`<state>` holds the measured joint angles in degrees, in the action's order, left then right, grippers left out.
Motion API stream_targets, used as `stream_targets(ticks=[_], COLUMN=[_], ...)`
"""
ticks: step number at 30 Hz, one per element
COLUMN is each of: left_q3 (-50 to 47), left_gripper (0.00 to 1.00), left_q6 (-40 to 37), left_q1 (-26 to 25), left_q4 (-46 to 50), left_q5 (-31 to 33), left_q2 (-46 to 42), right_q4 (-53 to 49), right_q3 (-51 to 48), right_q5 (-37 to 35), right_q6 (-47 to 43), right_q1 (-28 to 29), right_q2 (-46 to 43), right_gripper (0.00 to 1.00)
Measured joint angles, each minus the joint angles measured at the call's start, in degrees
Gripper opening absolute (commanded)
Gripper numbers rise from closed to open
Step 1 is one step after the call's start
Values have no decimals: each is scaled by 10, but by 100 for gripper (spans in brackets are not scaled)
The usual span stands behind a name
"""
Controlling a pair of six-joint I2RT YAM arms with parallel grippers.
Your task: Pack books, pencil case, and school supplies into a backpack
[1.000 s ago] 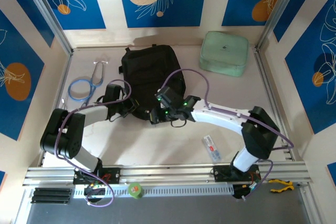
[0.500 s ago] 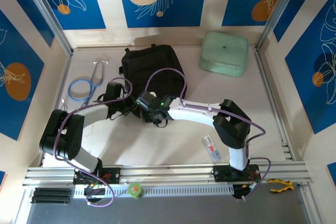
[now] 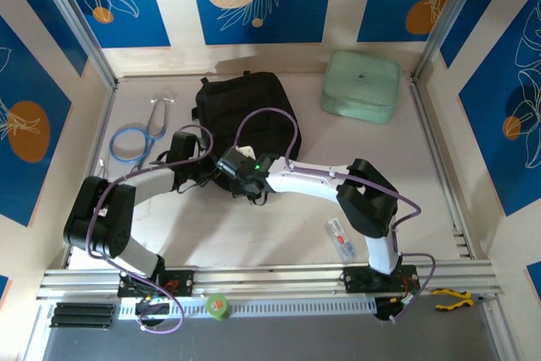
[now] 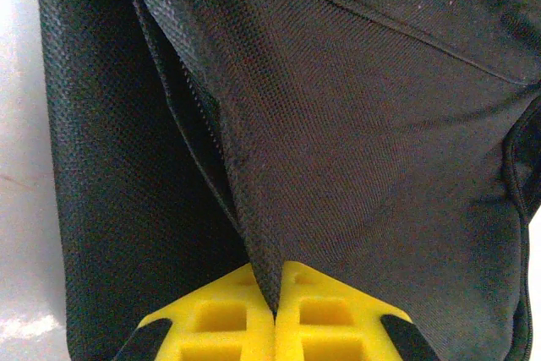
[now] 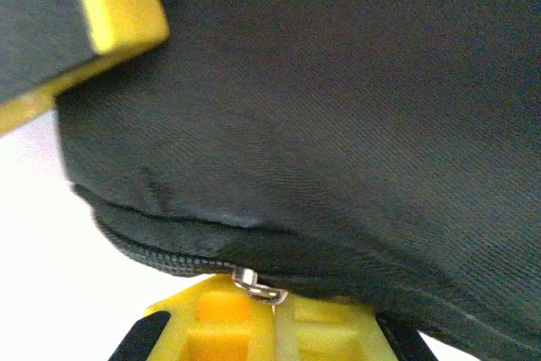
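Here, left end effector [image 4: 275, 314], right end effector [image 5: 275, 314], both pinching backpack [image 3: 245, 107]

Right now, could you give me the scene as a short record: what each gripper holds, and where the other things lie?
left gripper: shut on a fold of the backpack
right gripper: shut on the zipper pull
pencil case: outside the backpack, at the near right
mint-green pouch: far right corner
stethoscope: left of backpack
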<state>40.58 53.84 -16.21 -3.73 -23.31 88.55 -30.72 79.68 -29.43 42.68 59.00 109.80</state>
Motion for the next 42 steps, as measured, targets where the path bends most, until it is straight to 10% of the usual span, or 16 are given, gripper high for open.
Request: stream_targets(ticks=[12, 22, 42], left_q3=[4, 10, 21], left_gripper=[0, 1, 2], left_q6=[-14, -14, -12], left_q1=[-2, -2, -7], left_q4=[4, 6, 16], left_q5=[0, -9, -20], left_q2=[0, 0, -9], right_q4=[-4, 29, 78], right_q3=[-178, -163, -59], right_q5=[-28, -14, -57], right_q6=[56, -30, -56], right_q1=[-77, -20, 29], right_q2=[-158, -156, -25], right_gripper=[4, 48, 35])
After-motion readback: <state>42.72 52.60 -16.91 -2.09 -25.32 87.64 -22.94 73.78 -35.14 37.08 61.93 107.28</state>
